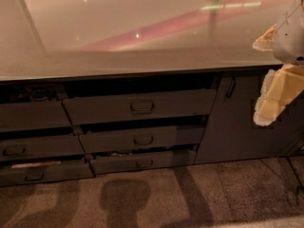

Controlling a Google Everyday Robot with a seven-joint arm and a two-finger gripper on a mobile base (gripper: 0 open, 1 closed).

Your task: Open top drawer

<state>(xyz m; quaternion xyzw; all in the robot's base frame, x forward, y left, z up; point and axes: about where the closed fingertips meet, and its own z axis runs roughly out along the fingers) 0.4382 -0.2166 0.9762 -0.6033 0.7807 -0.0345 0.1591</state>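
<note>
While my claw (274, 99) hangs at the right edge of the camera view, in front of the plain cabinet door (237, 122) and just below the countertop (142, 56) edge, it is fully open. It is well apart from the top drawer (109, 109), which sits left of it under the glossy counter, the widest front of the middle stack. That drawer's small pull handle (142, 107) is at its centre, and a dark gap shows above its front, which appears to stand slightly forward. Two narrower drawers (109, 141) lie below it, with more drawers (42, 146) at the far left. Shadows fall on the speckled floor (228, 194) nearer the camera.
</note>
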